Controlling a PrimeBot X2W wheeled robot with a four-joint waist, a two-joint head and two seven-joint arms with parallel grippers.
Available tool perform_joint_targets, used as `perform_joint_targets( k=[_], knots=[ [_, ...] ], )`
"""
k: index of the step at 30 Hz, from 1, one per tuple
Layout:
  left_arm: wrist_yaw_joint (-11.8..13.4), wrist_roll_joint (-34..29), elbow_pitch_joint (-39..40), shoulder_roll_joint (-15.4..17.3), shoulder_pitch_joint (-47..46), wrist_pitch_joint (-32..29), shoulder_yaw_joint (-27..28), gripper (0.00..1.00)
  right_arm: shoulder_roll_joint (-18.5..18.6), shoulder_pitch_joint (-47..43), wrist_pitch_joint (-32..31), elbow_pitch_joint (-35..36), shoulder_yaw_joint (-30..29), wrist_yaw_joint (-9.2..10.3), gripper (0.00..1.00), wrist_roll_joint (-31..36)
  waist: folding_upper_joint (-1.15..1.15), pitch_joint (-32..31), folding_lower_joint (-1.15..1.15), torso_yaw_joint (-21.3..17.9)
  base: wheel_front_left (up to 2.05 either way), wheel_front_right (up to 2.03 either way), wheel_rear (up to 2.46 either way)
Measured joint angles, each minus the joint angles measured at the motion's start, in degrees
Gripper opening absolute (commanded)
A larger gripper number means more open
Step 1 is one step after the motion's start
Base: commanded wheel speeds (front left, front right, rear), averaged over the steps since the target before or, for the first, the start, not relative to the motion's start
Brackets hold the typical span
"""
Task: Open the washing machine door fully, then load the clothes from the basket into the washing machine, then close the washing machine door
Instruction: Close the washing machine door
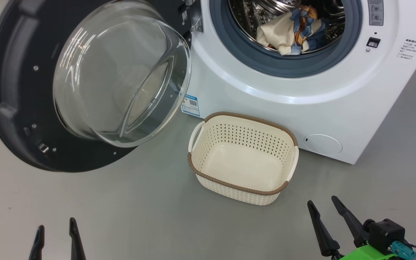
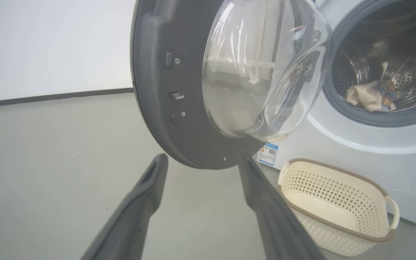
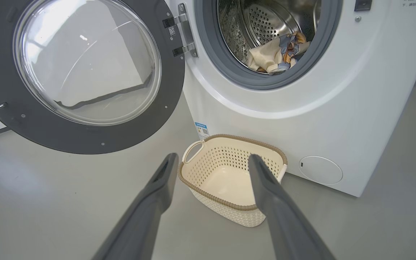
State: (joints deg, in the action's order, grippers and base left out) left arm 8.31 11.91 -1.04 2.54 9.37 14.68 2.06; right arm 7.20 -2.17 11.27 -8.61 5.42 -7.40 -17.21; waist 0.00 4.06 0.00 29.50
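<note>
The big white boxy front-loading washing machine (image 1: 265,90) stands before me on the grey floor (image 1: 121,209). Its perforated steel drum (image 1: 251,14) is ringed by a grey-blue rubber gasket (image 1: 229,47). Its large round door (image 1: 13,90), a wide black ring around a bulging clear glass bowl (image 1: 121,72), is swung wide open to my left, hinged at the left edge of the opening.

On the floor just in front of the machine, below the drum opening, sits the small rectangular cream plastic basket (image 1: 244,117) with perforated sides and a brown woven-look rim, its cream bottom bare. The clothes (image 1: 294,32), a bundle of light blue fabric with orange-brown print and a cream inner side, lie inside the drum near its front lip.

A round white service cap (image 1: 323,144) sits low on the machine to the right of the basket, and a blue label (image 1: 190,105) to its left.

My left gripper (image 1: 56,224) hangs over the floor with its fingers apart and nothing between them. My right gripper (image 1: 322,200) is near the basket's front right corner, also spread and empty.
</note>
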Motion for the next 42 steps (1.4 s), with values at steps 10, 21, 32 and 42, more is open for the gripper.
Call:
perform_joint_targets(
  k=[10,21,32,42],
  knots=[
    [-0.04,-0.36,-0.1,0.0,0.02,0.0,0.02,0.23,0.02,0.0,0.0,-0.24,0.04,0.0,1.0,-0.01,0.0,-0.42,0.0,-0.41,0.0,0.0,0.0],
    [-0.66,7.71,-0.03,-0.19,-0.03,-0.01,3.8,0.0,0.0,-0.01,0.09,-0.27,0.0,0.0,1.0,-0.01,0.0,-0.33,0.0,-0.68,0.0,0.0,0.0],
    [-5.94,18.19,0.11,0.16,-7.75,-0.01,22.3,0.0,0.0,-0.02,-0.02,0.18,-0.4,0.0,1.0,0.41,0.0,-0.16,0.0,-0.32,0.0,0.0,0.0],
    [-8.92,34.77,-7.78,6.13,-20.76,-3.71,32.5,0.0,0.0,-0.03,-0.38,0.78,-0.38,0.0,1.0,0.42,0.0,0.32,0.0,-0.35,0.0,0.0,0.0]
  ],
)
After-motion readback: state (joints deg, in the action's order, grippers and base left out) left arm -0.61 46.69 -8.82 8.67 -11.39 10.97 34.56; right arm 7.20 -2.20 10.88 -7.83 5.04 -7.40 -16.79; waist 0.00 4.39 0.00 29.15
